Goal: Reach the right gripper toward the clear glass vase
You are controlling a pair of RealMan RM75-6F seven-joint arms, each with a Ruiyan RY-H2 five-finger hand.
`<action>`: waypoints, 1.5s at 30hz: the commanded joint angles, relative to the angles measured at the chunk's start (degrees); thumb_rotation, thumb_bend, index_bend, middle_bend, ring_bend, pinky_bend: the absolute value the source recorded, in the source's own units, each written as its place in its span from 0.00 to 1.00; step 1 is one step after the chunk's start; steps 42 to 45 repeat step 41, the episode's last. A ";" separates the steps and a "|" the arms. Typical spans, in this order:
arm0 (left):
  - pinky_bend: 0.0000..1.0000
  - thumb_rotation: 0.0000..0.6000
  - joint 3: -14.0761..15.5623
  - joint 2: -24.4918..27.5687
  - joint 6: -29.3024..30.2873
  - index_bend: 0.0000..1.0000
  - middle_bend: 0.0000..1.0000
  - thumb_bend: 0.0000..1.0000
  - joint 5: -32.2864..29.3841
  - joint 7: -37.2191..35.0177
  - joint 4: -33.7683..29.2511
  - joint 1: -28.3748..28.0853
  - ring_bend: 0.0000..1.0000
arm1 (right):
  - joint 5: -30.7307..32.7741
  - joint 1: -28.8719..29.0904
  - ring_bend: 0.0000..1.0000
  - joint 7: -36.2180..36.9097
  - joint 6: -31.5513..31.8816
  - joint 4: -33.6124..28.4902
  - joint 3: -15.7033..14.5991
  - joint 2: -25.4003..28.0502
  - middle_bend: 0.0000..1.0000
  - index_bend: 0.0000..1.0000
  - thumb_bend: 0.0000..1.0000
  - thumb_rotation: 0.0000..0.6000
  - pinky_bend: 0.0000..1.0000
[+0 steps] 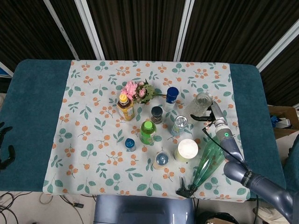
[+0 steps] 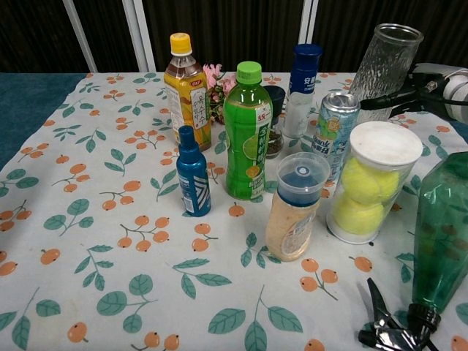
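The clear glass vase (image 1: 202, 101) (image 2: 386, 62) is at the right of the bottle cluster, leaning slightly. My right hand (image 1: 214, 115) (image 2: 428, 86) is against its right side; dark fingers (image 2: 387, 102) reach across the vase's lower front, and the rest of the hand is in plain view beside the glass. The hand appears to grip the vase. My left hand (image 1: 4, 156) hangs off the table's left edge with its fingers apart, holding nothing.
Close to the vase stand a silver can (image 2: 336, 124), a tennis ball tube (image 2: 369, 183), a blue-capped white bottle (image 2: 301, 88) and a green spray bottle lying down (image 2: 439, 241). Further left are a green bottle (image 2: 246, 135), a yellow-capped tea bottle (image 2: 187, 88) and pink flowers (image 1: 138, 91).
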 commanded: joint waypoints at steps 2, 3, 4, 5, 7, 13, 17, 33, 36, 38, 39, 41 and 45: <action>0.00 1.00 0.05 0.01 0.13 0.18 0.06 0.59 0.10 -0.10 0.00 0.09 0.11 | -2.83 -2.02 0.36 1.70 3.40 -4.11 0.55 2.48 0.40 0.40 0.35 1.00 0.38; 0.00 1.00 0.06 0.01 0.13 0.18 0.06 0.59 0.10 -0.11 -0.01 0.10 0.11 | -3.01 -2.23 0.36 1.89 3.52 -4.66 0.59 2.91 0.40 0.40 0.35 1.00 0.38; 0.00 1.00 0.08 0.02 0.15 0.18 0.06 0.59 0.13 -0.13 -0.03 0.11 0.11 | -3.19 -2.45 0.36 2.13 3.80 -5.35 0.77 3.49 0.40 0.40 0.35 1.00 0.38; 0.00 1.00 0.11 0.02 0.20 0.18 0.06 0.59 0.21 -0.12 -0.05 0.13 0.11 | -3.36 -2.64 0.36 2.33 4.15 -6.01 1.06 4.22 0.40 0.40 0.35 1.00 0.38; 0.00 1.00 0.12 0.02 0.23 0.18 0.06 0.59 0.30 -0.13 -0.05 0.13 0.11 | -3.54 -3.00 0.36 2.63 4.62 -7.66 1.59 5.76 0.40 0.40 0.35 1.00 0.38; 0.00 1.00 0.18 0.01 0.13 0.18 0.06 0.59 0.36 -0.06 -0.04 0.09 0.11 | -3.91 -4.28 0.36 2.77 5.73 -14.01 2.74 10.58 0.40 0.40 0.35 1.00 0.38; 0.00 1.00 0.20 -0.04 0.13 0.18 0.06 0.59 0.42 -0.01 -0.03 0.07 0.11 | -4.23 -5.19 0.36 2.70 6.58 -19.06 3.50 14.12 0.40 0.40 0.35 1.00 0.38; 0.00 1.00 0.21 -0.16 0.05 0.18 0.06 0.59 0.46 0.21 0.00 -0.03 0.11 | -6.42 -7.52 0.36 6.24 9.33 -33.17 6.73 24.97 0.40 0.40 0.35 1.00 0.38; 0.00 1.00 0.19 -0.16 0.02 0.18 0.06 0.59 0.45 0.20 0.00 -0.05 0.11 | -6.66 -7.81 0.36 7.38 9.85 -33.98 7.14 26.04 0.40 0.40 0.35 1.00 0.38; 0.00 1.00 0.19 -0.17 0.03 0.18 0.06 0.59 0.45 0.20 -0.02 -0.05 0.11 | -6.71 -8.00 0.36 8.13 10.22 -34.40 7.38 26.65 0.40 0.40 0.35 1.00 0.38; 0.00 1.00 0.19 -0.17 0.03 0.18 0.06 0.59 0.43 0.20 -0.03 -0.05 0.11 | -6.73 -8.07 0.36 8.38 10.33 -34.54 7.45 26.84 0.40 0.40 0.35 1.00 0.38; 0.00 1.00 0.19 -0.18 0.02 0.18 0.06 0.59 0.42 0.21 -0.02 -0.05 0.11 | -6.72 -8.25 0.36 9.08 10.60 -34.85 7.57 27.36 0.40 0.41 0.35 1.00 0.38; 0.00 1.00 0.19 -0.18 0.02 0.18 0.06 0.59 0.42 0.21 -0.02 -0.05 0.11 | -6.72 -8.25 0.36 9.08 10.60 -34.85 7.57 27.36 0.40 0.41 0.35 1.00 0.38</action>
